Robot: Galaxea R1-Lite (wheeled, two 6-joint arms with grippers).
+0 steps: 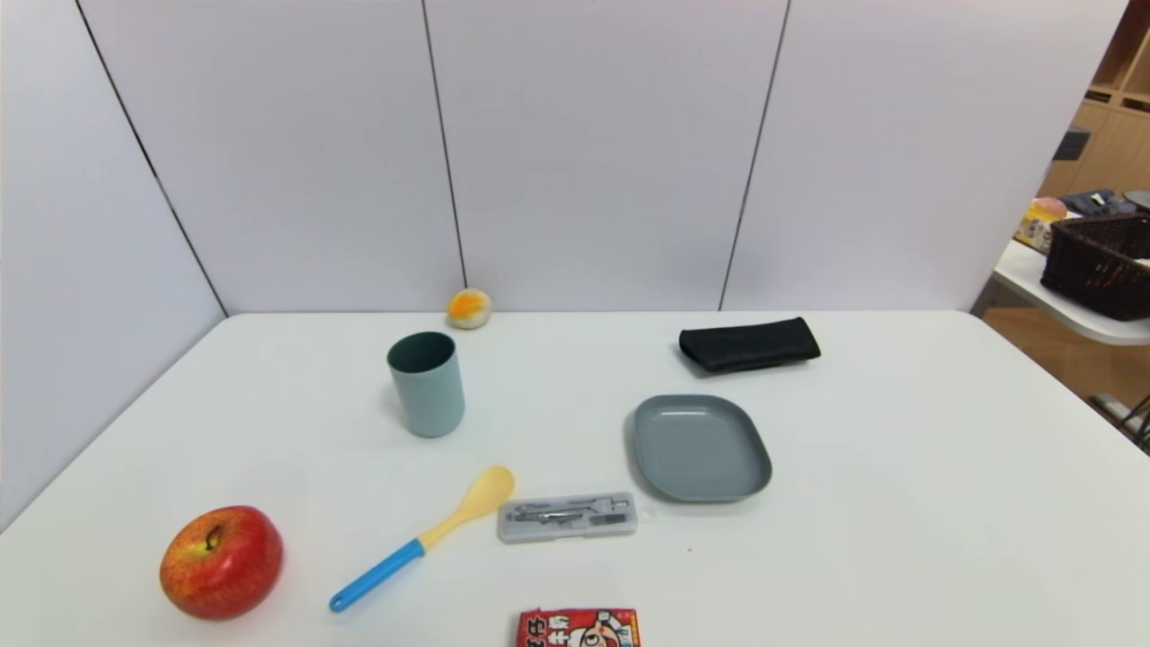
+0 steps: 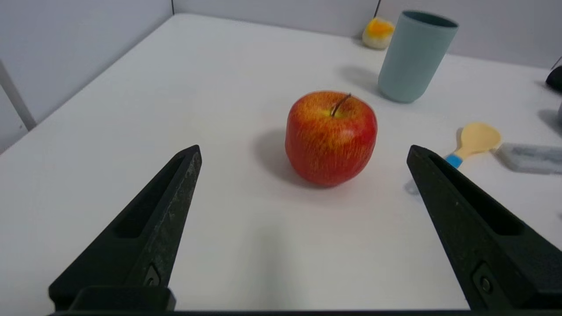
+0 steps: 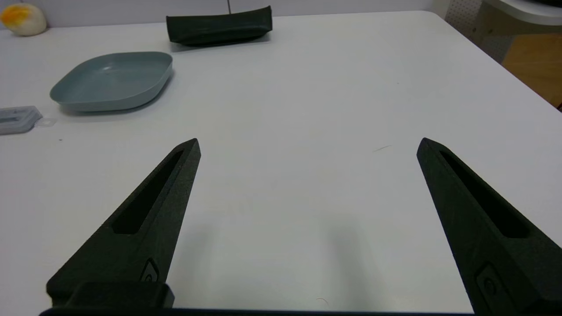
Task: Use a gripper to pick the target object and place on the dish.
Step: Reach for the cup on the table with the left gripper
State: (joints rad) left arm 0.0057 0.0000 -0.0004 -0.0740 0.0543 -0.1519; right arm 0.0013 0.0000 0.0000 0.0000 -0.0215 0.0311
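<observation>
White wall panels with 3 dark seams stand behind a smooth white counter. Past its far right corner, a dark woven basket sits on another white surface, above a brown floor.

The cup stands upright, empty of any grip, on the far left part of the counter. It is plain, matte, pale blue-green, without a handle, its round mouth showing a darker teal inside. The dish, right of the cup and well apart from it, is a shallow grey-blue rounded square with a raised rim.

A red apple with a short stem rests at the near left. Between apple and dish lie a blue-handled spoon and a clear case of metal tools.

The left claw is over the near left, its 2 black fingers wide apart, holding nothing. The right claw is over the near right, its 2 fingers also wide apart.
</observation>
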